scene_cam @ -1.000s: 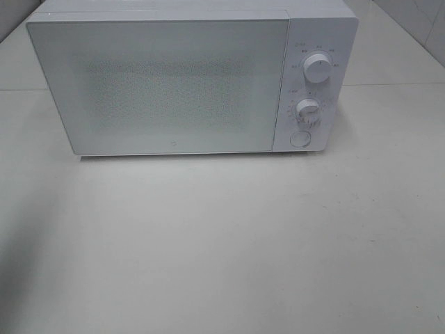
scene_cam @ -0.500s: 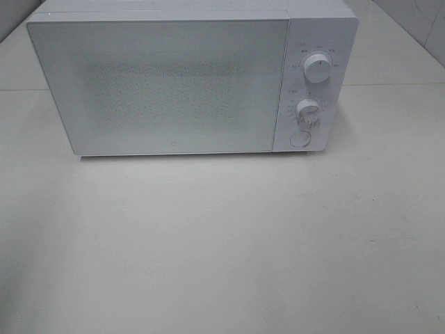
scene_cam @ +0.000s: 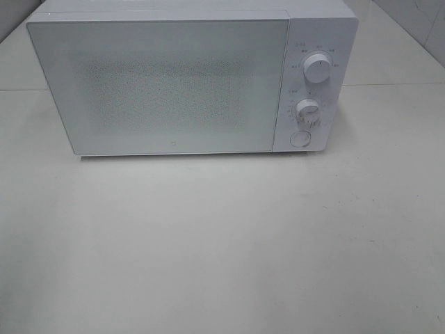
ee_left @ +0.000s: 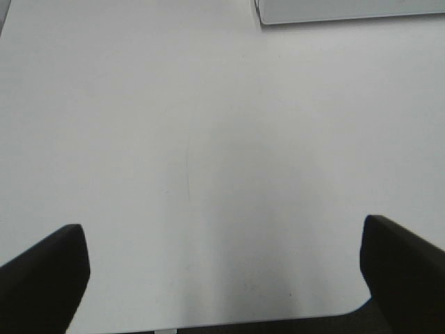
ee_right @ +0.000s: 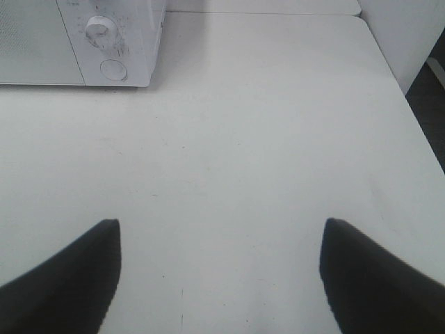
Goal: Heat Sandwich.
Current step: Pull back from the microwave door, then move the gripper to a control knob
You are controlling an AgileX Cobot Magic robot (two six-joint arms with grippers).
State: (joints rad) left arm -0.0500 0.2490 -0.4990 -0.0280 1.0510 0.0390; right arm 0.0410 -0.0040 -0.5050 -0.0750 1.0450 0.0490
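Right tool [ee_right: 221, 224] well apart from microwave [ee_right: 42, 42]

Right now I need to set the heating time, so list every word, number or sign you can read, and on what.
No text can be read.
Marks around the upper round white dial of the white box-shaped microwave: too small and blurred.
Marks around the lower round white dial: blurred too.
Tiny mark low on the speckled door: unreadable.
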